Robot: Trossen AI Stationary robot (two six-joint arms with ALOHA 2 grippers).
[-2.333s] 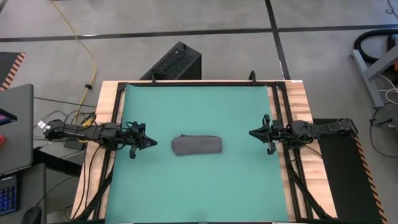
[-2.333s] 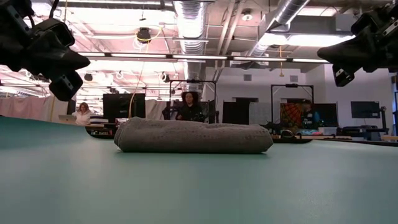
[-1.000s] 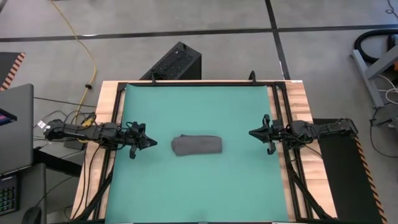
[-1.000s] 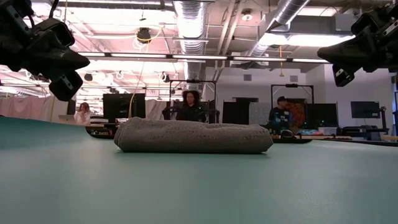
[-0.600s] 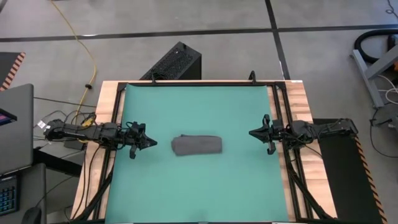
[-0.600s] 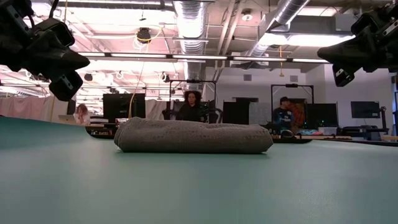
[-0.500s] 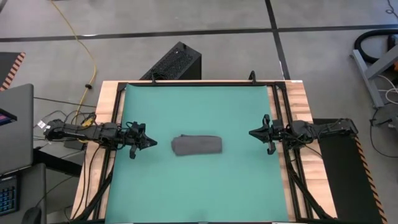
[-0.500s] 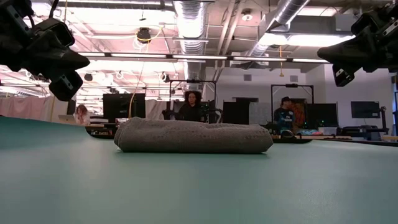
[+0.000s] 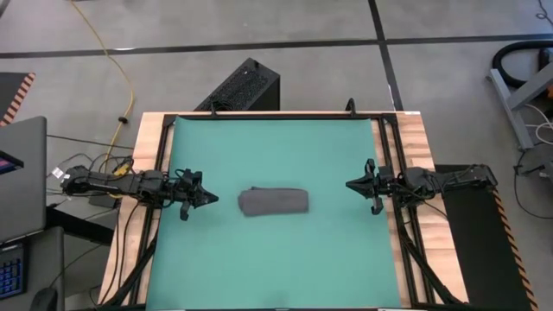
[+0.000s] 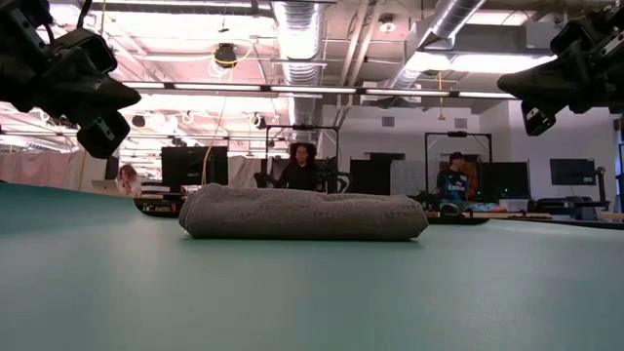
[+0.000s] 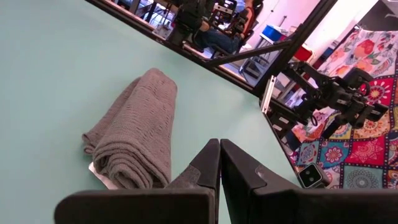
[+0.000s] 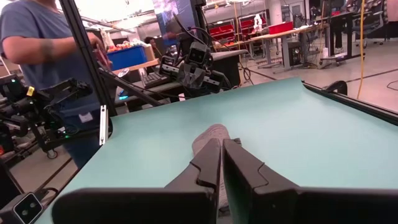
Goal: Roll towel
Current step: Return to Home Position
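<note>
Surface: green mat point(image 9: 285, 147) on a wood-edged table point(image 9: 416, 147), with an open workshop behind.
Item: towel point(image 9: 273, 201), dark grey soft looped cloth, rolled into a short flattened cylinder. It lies near the mat's centre, between the two grippers and apart from both.
Left gripper point(image 9: 213, 198): held above the mat's left side on a level arm, pointing at the roll, fingers pressed together, empty.
Right gripper point(image 9: 349, 184): mirrored at the right side, farther from the roll, fingers slightly open, empty.
</note>
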